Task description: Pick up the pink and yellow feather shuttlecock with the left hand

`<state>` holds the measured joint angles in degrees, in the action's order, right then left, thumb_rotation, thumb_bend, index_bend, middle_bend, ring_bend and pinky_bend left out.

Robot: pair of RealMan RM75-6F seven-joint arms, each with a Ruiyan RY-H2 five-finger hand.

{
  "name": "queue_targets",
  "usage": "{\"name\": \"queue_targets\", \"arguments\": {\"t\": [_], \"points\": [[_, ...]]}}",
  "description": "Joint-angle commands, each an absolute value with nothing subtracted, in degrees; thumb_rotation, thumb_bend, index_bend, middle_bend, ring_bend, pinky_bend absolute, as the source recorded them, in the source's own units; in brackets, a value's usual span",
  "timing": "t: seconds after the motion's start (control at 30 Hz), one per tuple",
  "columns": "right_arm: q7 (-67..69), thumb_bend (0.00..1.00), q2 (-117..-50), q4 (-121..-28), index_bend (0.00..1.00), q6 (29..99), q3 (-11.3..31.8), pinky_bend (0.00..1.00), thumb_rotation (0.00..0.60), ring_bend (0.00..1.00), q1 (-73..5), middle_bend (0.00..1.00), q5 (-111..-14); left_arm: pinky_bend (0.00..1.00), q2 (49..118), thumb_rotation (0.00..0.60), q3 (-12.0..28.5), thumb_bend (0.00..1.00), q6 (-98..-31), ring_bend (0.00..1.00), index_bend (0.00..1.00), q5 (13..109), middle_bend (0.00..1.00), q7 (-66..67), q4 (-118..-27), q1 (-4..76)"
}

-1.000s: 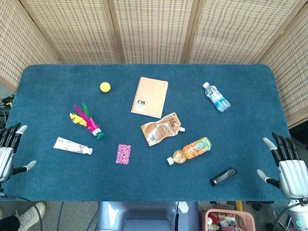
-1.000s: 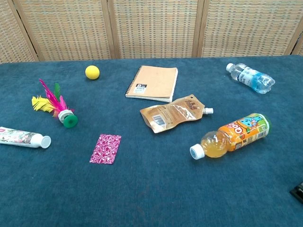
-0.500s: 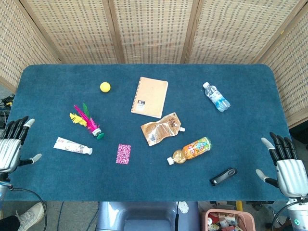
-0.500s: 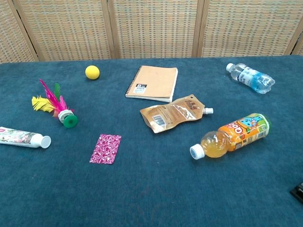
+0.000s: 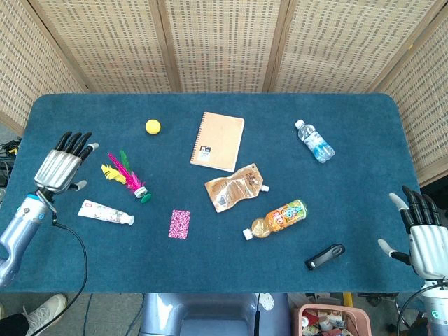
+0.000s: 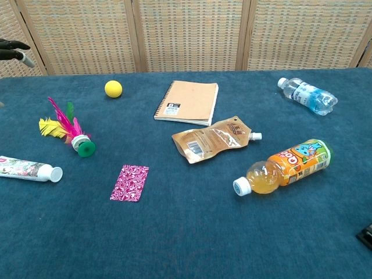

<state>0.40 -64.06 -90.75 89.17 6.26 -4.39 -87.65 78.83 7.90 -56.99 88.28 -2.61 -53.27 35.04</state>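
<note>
The feather shuttlecock [image 5: 126,175] lies on the blue table [image 5: 210,259] at the left, with pink, yellow and green feathers and a green base; the chest view shows the shuttlecock [image 6: 68,131] too. My left hand [image 5: 63,162] hovers just left of it, fingers spread, holding nothing; only its fingertips [image 6: 13,46] reach into the chest view's top left corner. My right hand [image 5: 425,238] stays off the table's right front corner, open and empty.
A white tube [image 5: 105,212] lies in front of the shuttlecock, a pink card [image 5: 180,224] to its right. A yellow ball [image 5: 152,126], notebook [image 5: 218,141], brown pouch [image 5: 234,186], orange juice bottle [image 5: 278,218], water bottle [image 5: 314,141] and black object [image 5: 325,255] are spread across the table.
My left hand has come down from the table's left front edge and moved inward and back, now close beside the shuttlecock's feathers. My right hand shifted slightly outward.
</note>
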Motion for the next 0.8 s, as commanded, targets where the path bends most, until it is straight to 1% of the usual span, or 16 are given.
{"name": "queue_targets", "arguments": {"t": [0.03,0.17,0.3,0.5,0.57,0.73,0.8], "points": [[0.5,0.0,-64.2,-90.4,0.0,88.6,6.6,0.0,0.6,0.0,-4.5,0.0,-86.7,0.0,85.5,0.6,7.2,0.25,-51.6,0.0,0.27,90.0,0.0,-1.3,-43.0,40.8],[0.0,0.0,-64.4,-90.1,0.0,88.0,6.8,0.0,0.6,0.0,-4.8,0.0,-86.1,0.0,89.5,0.6,6.0,0.26,-49.8,0.0,0.29,90.7,0.0,0.4,-36.8,43.0],[-0.1,0.0,-64.6,-89.8,0.0,87.2,6.9,0.0,0.6,0.0,-5.0,0.0,-85.3,0.0,93.3,0.6,5.6,0.26,-49.4,0.0,0.3,90.7,0.0,2.4,-31.8,44.6],[0.3,0.0,-64.7,-89.4,0.0,86.5,7.2,0.0,0.6,0.0,-5.2,0.0,-84.0,0.0,97.9,0.6,4.7,0.26,-48.1,0.0,0.36,89.8,0.0,0.1,-26.8,45.8],[0.4,0.0,-64.7,-89.3,0.0,86.3,7.2,0.0,0.6,0.0,-5.3,0.0,-84.0,0.0,98.7,0.6,4.6,0.28,-48.1,0.0,0.39,89.6,0.0,0.0,-25.7,46.2],[0.5,0.0,-64.7,-89.2,0.0,86.1,7.3,0.0,0.6,0.0,-5.4,0.0,-83.7,0.0,99.9,0.6,4.3,0.38,-48.7,0.0,0.52,89.3,0.0,-0.1,-24.2,46.9],[0.6,0.0,-64.7,-89.1,0.0,85.9,7.3,0.0,0.6,0.0,-5.4,0.0,-83.5,0.0,100.0,0.6,4.2,0.4,-49.0,0.0,0.56,89.0,0.0,0.0,-24.2,46.9]]}}
